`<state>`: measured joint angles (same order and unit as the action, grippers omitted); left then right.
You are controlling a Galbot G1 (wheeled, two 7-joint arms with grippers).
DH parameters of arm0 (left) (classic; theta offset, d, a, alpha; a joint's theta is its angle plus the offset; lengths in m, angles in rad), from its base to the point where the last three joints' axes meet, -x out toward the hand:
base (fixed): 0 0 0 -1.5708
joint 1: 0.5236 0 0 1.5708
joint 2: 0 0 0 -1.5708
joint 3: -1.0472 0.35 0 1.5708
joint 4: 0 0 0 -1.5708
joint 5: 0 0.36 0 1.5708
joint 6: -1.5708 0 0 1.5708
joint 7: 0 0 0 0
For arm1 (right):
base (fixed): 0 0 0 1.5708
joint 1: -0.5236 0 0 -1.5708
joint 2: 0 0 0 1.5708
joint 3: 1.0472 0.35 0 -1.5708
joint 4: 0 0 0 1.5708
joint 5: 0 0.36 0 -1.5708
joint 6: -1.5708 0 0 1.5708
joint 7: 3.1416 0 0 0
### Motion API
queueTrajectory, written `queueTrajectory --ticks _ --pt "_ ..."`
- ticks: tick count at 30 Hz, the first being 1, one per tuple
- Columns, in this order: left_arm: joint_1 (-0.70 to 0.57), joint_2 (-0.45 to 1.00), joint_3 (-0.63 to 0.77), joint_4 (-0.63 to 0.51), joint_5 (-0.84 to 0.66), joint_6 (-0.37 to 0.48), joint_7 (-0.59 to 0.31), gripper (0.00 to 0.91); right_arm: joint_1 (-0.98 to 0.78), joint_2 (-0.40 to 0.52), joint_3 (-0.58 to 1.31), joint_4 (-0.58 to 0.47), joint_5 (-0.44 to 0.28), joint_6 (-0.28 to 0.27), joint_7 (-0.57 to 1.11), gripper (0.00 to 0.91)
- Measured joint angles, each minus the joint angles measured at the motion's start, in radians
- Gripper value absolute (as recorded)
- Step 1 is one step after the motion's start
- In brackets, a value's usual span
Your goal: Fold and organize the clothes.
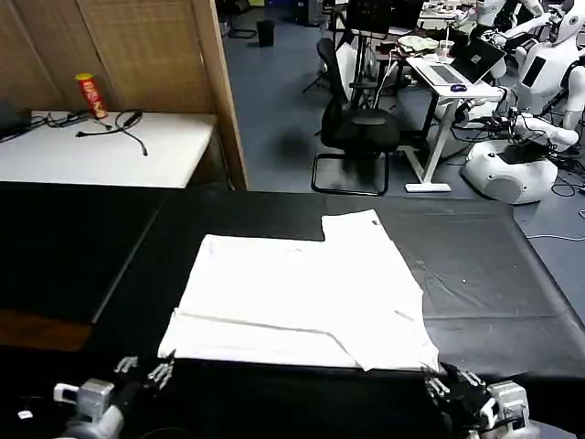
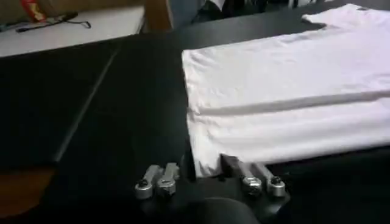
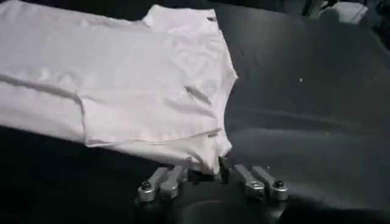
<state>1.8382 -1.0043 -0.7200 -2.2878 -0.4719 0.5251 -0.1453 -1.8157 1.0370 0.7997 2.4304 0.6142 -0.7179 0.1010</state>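
- Black cloth covers the work table (image 1: 475,265), with an open lab behind it: an office chair (image 1: 355,128), a white side table (image 1: 101,146) carrying a red can (image 1: 90,95) and cables, and other white robots (image 1: 530,119) at the far right.
- On this black surface lies the white T-shirt (image 1: 302,297), plain side up, partly folded into a rough rectangle; one sleeve (image 1: 352,224) sticks out at the far edge, toward the right.
- A fold line runs along the shirt's near portion, parallel to the near edge.
- At the shirt's near left corner sits the left gripper (image 2: 207,176), low on the table; in the left wrist view its fingers stand spread apart, the corner of the hem between them, not clamped.
- At the near right corner sits the right gripper (image 3: 210,179); its fingers (image 3: 259,182) are likewise spread wide, with the shirt's corner reaching into the gap between them.
- From the head view both grippers, left (image 1: 142,373) and right (image 1: 448,384), show just at the shirt's near edge, one at each corner.
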Motion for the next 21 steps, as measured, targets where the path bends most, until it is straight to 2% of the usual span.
queueTrajectory --ticks 3,9,21 --pt "-0.048 0.007 -0.010 -0.001 -0.088 -0.032 -0.021 0.878 0.108 -0.018 -0.025 -0.056 0.002 0.057 0.002 0.878" --pt "-0.282 0.027 0.042 0.092 -0.197 -0.053 -0.009 0.878 0.412 -0.048 -0.128 -0.251 0.001 0.081 0.021 0.878" --pt "-0.782 0.045 0.277 0.465 -0.279 0.035 0.017 0.878 0.918 0.014 -0.434 -0.691 -0.011 0.086 0.056 0.878"
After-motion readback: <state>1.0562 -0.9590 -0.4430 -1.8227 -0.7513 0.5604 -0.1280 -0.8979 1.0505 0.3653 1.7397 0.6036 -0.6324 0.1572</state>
